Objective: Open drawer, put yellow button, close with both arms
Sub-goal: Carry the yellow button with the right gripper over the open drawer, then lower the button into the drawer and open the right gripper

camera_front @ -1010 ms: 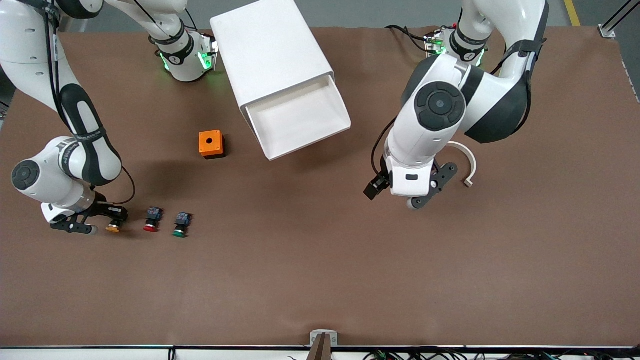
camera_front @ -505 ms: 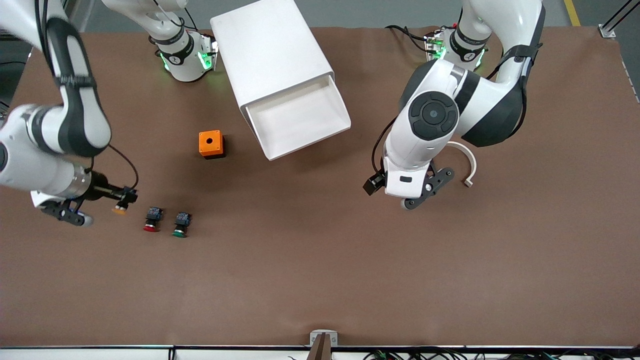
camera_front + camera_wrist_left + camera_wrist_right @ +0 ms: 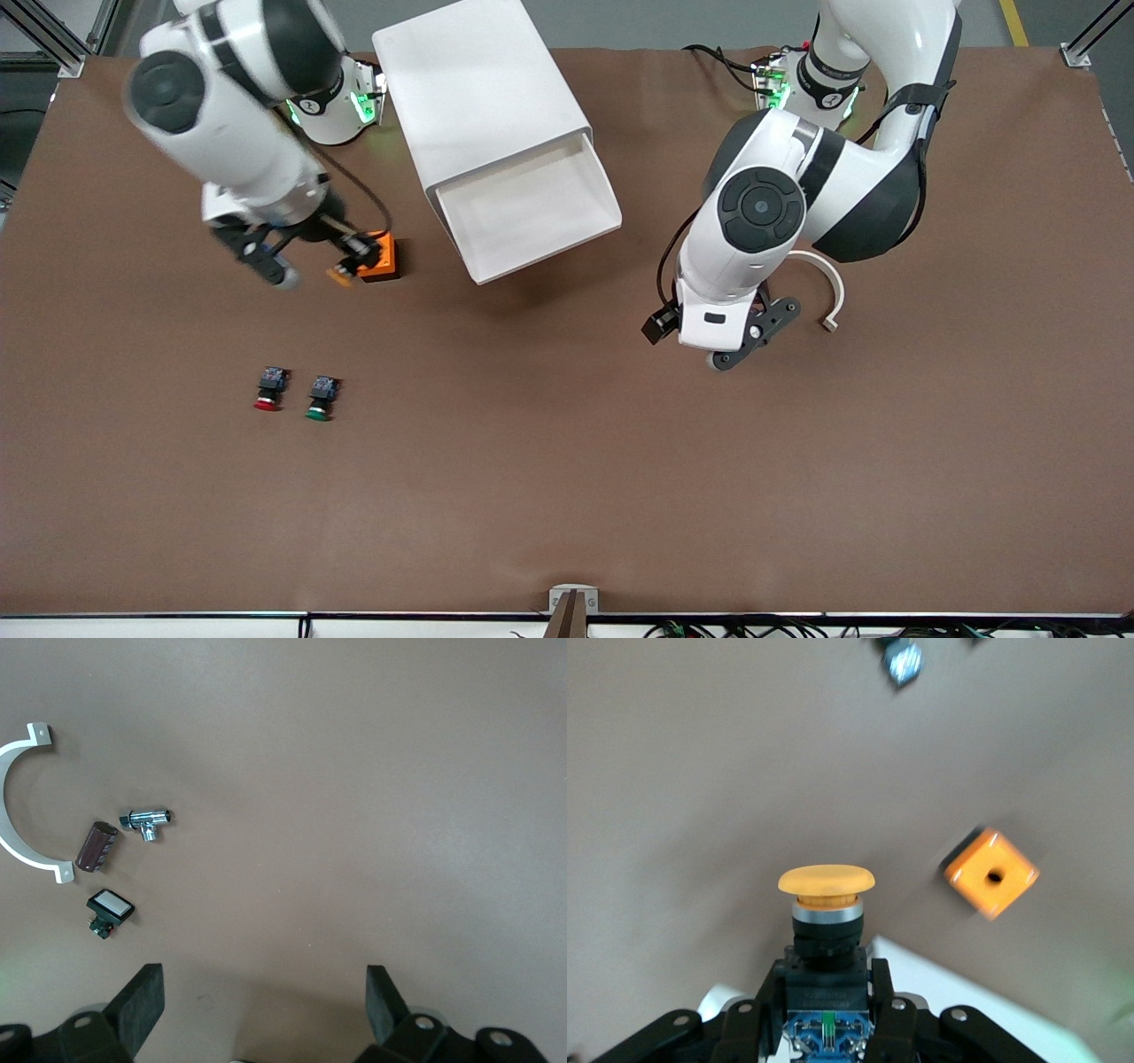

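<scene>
The drawer (image 3: pixel 604 190) stands pulled out of the top of the white cabinet (image 3: pixel 478 89), and its white tray shows nothing inside. My right gripper (image 3: pixel 353 255) hangs over the table beside the orange cube, shut on the yellow button (image 3: pixel 339 276). In the right wrist view the yellow button (image 3: pixel 826 879) sticks out cap first, its black-and-blue body clamped in the right gripper (image 3: pixel 826 988). My left gripper (image 3: pixel 266 997) waits open over bare table toward the left arm's end, with nothing between its fingers.
An orange cube (image 3: pixel 379 252) with a hole lies close by the held button. A red-capped button (image 3: pixel 268 388) and a green-capped button (image 3: pixel 321 398) lie nearer the front camera. By the left gripper are a white curved bracket (image 3: pixel 828 288), a chrome fitting (image 3: pixel 149 821), a brown cylinder (image 3: pixel 96 845) and a small black switch (image 3: pixel 109 909).
My right arm has lifted the yellow button from the table beside the red-capped button and carried it up toward the orange cube and the cabinet. The left arm has barely shifted.
</scene>
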Controlling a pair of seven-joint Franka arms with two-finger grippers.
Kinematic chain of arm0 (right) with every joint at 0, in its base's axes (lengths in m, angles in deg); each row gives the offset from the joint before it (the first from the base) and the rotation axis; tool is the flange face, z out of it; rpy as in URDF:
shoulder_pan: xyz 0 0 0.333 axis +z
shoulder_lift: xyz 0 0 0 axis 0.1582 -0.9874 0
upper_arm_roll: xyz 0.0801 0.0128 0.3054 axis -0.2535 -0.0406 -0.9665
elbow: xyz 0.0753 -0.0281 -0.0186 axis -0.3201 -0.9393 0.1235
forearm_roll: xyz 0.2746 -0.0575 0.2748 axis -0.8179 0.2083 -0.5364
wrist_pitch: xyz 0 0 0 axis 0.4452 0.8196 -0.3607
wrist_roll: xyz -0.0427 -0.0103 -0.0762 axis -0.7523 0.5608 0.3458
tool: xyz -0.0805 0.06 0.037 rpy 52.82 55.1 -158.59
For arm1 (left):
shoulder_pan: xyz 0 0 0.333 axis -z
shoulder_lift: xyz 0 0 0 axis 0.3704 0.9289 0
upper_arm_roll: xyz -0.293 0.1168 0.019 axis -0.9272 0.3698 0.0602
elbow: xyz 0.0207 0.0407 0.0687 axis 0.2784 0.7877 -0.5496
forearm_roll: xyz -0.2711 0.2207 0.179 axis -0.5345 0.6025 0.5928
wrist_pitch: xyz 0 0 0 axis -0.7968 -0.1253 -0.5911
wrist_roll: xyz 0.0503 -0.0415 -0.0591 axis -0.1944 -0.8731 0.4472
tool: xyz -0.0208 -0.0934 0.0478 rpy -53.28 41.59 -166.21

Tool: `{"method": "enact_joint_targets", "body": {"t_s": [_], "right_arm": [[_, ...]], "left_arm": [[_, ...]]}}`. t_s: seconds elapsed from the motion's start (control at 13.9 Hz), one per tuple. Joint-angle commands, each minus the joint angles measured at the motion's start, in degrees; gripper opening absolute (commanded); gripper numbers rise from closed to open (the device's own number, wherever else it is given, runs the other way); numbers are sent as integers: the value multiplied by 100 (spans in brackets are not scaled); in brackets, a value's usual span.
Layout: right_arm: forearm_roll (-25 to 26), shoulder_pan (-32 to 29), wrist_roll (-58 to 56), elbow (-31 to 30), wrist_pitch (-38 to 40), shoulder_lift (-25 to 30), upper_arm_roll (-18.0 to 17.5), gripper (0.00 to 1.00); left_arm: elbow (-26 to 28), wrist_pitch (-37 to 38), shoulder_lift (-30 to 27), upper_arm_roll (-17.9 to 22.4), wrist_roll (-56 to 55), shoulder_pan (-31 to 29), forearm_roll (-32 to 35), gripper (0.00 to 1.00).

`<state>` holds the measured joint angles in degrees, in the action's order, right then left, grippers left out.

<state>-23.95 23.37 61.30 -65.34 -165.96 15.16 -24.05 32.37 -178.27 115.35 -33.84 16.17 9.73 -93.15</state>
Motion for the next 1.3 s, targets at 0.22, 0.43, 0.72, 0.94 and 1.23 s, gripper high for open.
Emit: {"method": "enact_joint_targets", "body": {"t_s": [0.22,0.43,0.72,0.94,1.23], "right_arm": [[-15,1567,2485,-88,-814,-54,111,0],[178,2060,3365,-36,-1113,-352,119,0],[389,2439,4122,210,-1342,-967,111,0],[381,2431,4071,351,-1281,-1083,119,82],[328,2019,3056,1122,-398,-1083,146,100]], "left_arm": [[13,54,-42,-36,32,-9,58,100],[13,54,-42,-36,23,0,58,100],[13,45,-42,-36,23,0,23,100],[13,54,-42,-36,23,-9,22,100],[13,54,-42,-36,23,-9,22,100]]}}
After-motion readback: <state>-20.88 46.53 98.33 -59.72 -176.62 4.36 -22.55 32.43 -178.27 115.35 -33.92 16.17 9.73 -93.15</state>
